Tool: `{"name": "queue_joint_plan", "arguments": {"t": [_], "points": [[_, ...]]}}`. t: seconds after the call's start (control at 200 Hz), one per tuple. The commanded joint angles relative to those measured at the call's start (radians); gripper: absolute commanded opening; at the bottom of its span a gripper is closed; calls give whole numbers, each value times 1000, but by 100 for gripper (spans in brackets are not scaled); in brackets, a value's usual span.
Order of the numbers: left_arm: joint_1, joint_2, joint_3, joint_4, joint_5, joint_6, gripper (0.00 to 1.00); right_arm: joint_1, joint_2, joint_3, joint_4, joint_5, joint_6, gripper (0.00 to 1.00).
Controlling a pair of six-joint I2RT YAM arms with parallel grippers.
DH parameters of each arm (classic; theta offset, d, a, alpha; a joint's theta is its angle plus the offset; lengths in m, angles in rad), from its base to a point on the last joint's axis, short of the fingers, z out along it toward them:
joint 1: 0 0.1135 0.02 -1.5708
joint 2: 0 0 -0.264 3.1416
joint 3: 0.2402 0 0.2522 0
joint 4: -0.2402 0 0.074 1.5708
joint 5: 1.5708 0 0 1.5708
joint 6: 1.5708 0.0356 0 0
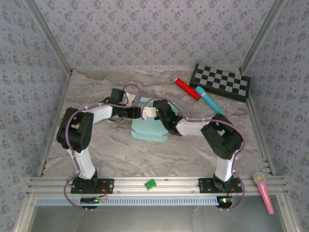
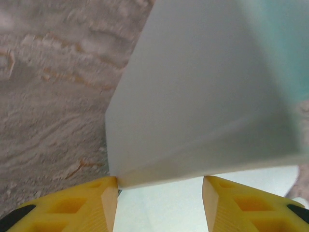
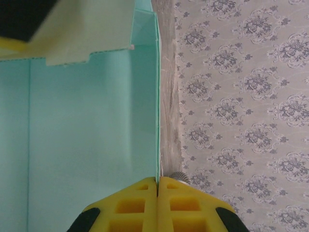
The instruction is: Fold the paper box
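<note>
From above, the paper box [image 1: 147,129] lies mostly flat on the table [image 1: 96,87]. It sits right under the left gripper [image 1: 146,112] and the right gripper [image 1: 155,112], which are almost nose to nose.

From the left wrist, the yellow fingers [image 2: 96,203] stand apart. A pale flap [image 2: 203,96] tips up just ahead of them. It may touch one tip, but that is hard to tell.

From the right wrist, the fingers [image 3: 140,203] are pinched shut on the thin edge of a standing wall [image 3: 145,106].

Some sides are up, but it is not a box yet.
</note>
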Motion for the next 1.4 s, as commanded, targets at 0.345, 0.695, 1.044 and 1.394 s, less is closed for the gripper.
{"name": "queue_joint_plan", "arguments": {"t": [0.345,0.695,1.044,1.394], "points": [[-15,-90,-93,174,-105,-42,48,30,-18,-43,-44,-56,10,0],[-17,-124,-96,203,-207,-29,45,30,-15,-32,-62,-61,20,0],[-25,-111,-88,255,-199,4,49,30,-13,-22,-80,-69,19,0],[-25,-66,-97,374,-123,91,45,32,-9,-12,-91,-73,28,0]]}}
